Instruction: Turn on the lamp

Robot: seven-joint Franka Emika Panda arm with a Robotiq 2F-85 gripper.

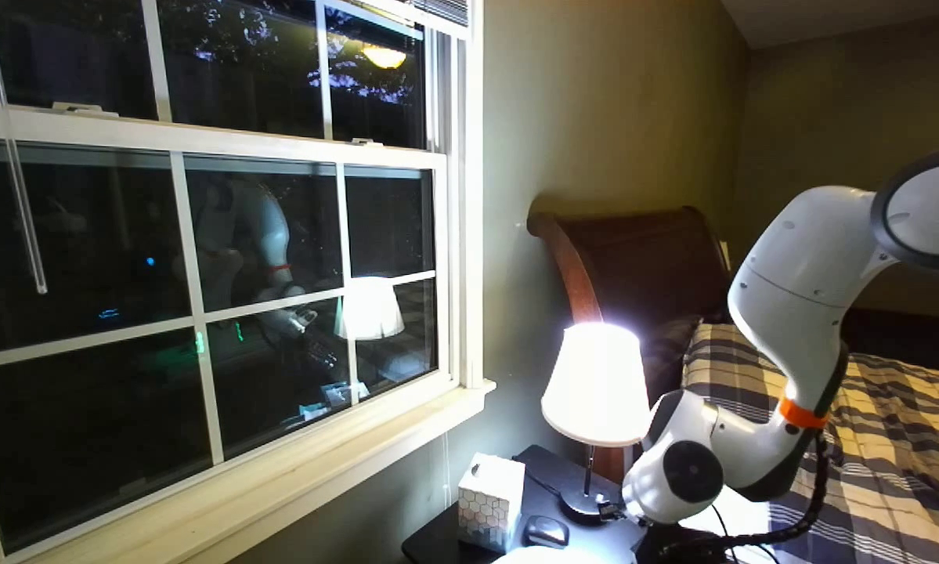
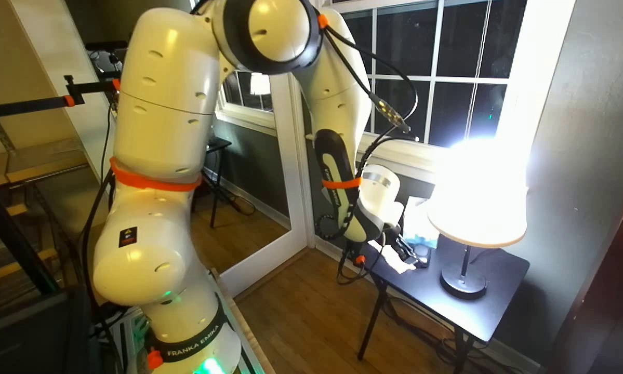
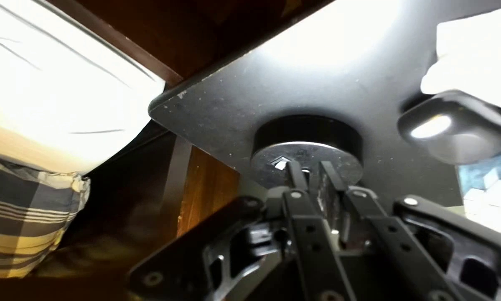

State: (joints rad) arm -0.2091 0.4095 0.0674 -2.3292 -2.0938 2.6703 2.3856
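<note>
Although my order is to turn on the lamp, its tapered shade glows white in both exterior views; I judge the switching done. Lamp stands upright on the black side table. Handling guess: light, top-heavy; shade thin, easily dented, perhaps warm, so I'd leave it alone. Stem slim but likely stiff; if I must take hold, low on it, just above the round base. Base looks smooth and is probably the heaviest part; a sideways nudge might skid it or tip the lot. Where it switches, I can't make out.

Gripper near: fingers almost together, a narrow gap between, nothing I can see in their hold. Wrist view puts the base at 12 o'clock, tips showing against its face; in an exterior view the fingertips lie apart from it.

Farther out, clock set on the base in an exterior view: mouse at 8 o'clock, patterned box at 9, window at 10, plaid bedding between 2 and 3. I'd back out toward 3, away from mouse and box.
</note>
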